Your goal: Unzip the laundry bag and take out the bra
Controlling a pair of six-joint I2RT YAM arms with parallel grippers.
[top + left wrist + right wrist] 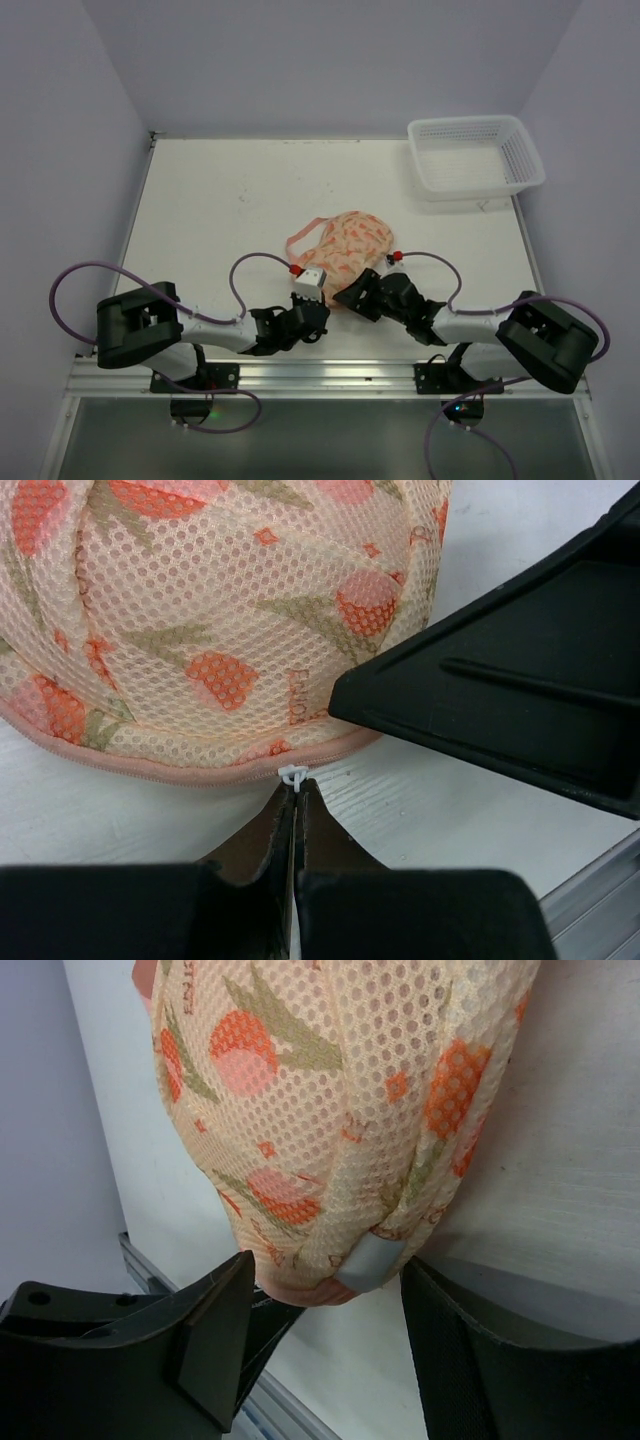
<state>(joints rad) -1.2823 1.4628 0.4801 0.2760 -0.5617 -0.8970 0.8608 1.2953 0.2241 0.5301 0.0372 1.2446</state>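
- Step in hand: the unzipping, judged at its start. The zip along the pink trim of the laundry bag [350,245] looks closed.
- The left pincer [293,798] is clenched, its tips nipping the small white zip pull [291,774] at the bag's near rim.
- The right pincer [335,1345] is released. Its jaws stand astride the bag's near end with a grey tab [367,1260] between them. Contact cannot be told.
- The bag lies on the counter [220,200] just ahead of both pincers, well apart from the white basket [475,155].
- Next move, as judged: the right pincer closes to anchor the fabric while the left draws the pull along the trim.
- The bra cannot be made out and is presumably inside.
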